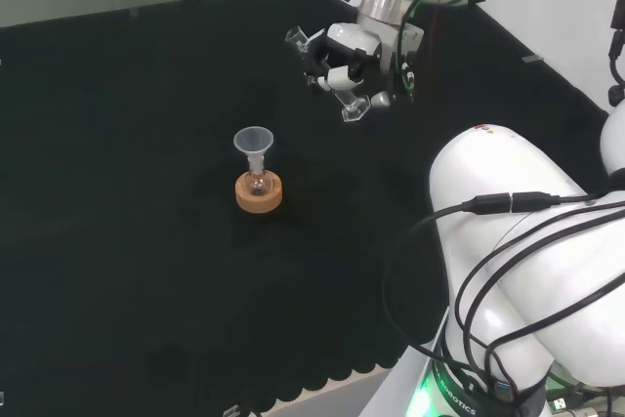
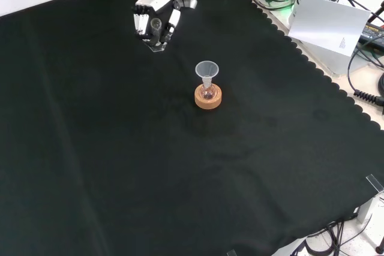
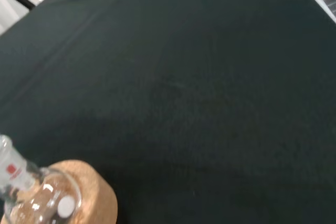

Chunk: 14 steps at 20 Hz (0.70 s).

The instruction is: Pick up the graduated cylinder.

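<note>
A clear graduated cylinder [image 1: 353, 108] is lifted off the black cloth, tilted, with my hand [image 1: 342, 46] curled round its tube. In the front view the cylinder [image 2: 156, 27] shows between the curled fingers of the hand [image 2: 144, 21], its hexagonal foot hanging just below them. A small round flask with a clear funnel [image 1: 255, 143] in its neck stands on a cork ring [image 1: 259, 193] in the middle of the cloth, to the left of and nearer than the hand in the head view. The wrist view shows that flask [image 3: 31, 195] and its cork ring [image 3: 94, 195] close by.
The flask on its cork ring [image 2: 208, 97] stands below and right of the hand in the front view. The cloth's scalloped edge [image 2: 312, 67] runs down the right of that view, with a white sheet [image 2: 330, 25] and cables [image 2: 366, 58] beyond it.
</note>
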Tool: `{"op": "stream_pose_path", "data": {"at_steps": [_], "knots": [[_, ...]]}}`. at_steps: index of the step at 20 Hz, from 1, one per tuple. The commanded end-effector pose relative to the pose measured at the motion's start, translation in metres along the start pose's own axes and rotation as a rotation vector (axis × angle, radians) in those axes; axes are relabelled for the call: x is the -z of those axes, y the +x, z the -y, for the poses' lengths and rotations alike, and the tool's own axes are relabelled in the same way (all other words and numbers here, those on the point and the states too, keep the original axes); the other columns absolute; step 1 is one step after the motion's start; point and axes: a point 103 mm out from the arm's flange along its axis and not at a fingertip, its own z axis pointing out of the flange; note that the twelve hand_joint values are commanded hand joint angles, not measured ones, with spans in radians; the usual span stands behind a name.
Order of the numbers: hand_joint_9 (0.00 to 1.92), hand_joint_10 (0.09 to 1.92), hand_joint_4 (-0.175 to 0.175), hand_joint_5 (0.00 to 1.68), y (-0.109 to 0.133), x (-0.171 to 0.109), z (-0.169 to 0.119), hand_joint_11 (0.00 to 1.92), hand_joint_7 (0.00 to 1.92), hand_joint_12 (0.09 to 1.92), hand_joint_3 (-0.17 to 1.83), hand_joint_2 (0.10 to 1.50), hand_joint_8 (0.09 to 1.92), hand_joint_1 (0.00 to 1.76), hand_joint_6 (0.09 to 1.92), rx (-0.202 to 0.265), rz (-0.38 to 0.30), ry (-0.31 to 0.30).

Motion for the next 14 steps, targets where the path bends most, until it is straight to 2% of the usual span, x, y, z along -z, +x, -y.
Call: {"op": "stream_pose_path", "data": {"at_steps": [1, 9, 11, 14], "knots": [[1.40, 0.22, -0.175, 0.83, 0.018, 0.012, 0.014, 1.21, 0.86, 0.76, 0.00, 1.18, 1.22, 1.23, 1.21, -0.014, 0.076, 0.088], [1.40, 0.21, -0.175, 0.84, 0.040, 0.015, 0.053, 1.21, 0.87, 0.76, 0.00, 1.18, 1.21, 1.23, 1.20, -0.039, 0.115, 0.142], [1.40, 0.21, -0.175, 0.84, 0.043, 0.016, 0.064, 1.21, 0.87, 0.76, 0.00, 1.18, 1.21, 1.23, 1.20, -0.041, 0.106, 0.154], [1.40, 0.21, -0.175, 0.84, 0.047, 0.017, 0.075, 1.21, 0.87, 0.76, 0.00, 1.18, 1.21, 1.23, 1.20, -0.036, 0.128, 0.186]]}}
